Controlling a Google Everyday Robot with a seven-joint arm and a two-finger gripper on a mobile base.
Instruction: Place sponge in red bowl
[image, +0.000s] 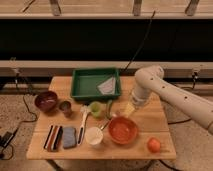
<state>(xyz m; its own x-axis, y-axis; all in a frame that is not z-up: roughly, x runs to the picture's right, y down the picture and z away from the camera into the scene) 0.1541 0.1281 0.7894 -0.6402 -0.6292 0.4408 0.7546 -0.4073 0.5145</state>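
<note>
Flat on the front-left part of the wooden table (160, 125), the sponge (69, 137), just beside a striped block (52, 137) on its left and near a white cup (93, 136) on its right. Probably laid out so as one item among many to choose from: also a maroon bowl (46, 101) and a small brown cup (65, 107) at the left, a green cup (96, 109) and a pale utensil (82, 121) near the middle, a green tray (80, 84) with a folded cloth (106, 86) at the back, an orange fruit (154, 145) at the front right. Upright at the front, right of centre, the red bowl (122, 131), mouth up, seemingly empty and ready to receive. Hanging from the white arm (150, 82) over the middle-right of the table, just behind the far rim of the red bowl and pointing down, the gripper (128, 109). Fingers spread apart, holding nothing. Sponge well apart from them: off to the left and nearer the front edge, with the green cup and white cup in between. Nothing grasped, so the whole task yet to do. Next, by the look of it: a swing leftward and forward past the cups, then a descent onto the sponge. Little room beside the striped block, hence some risk of nudging or catching that instead.
</note>
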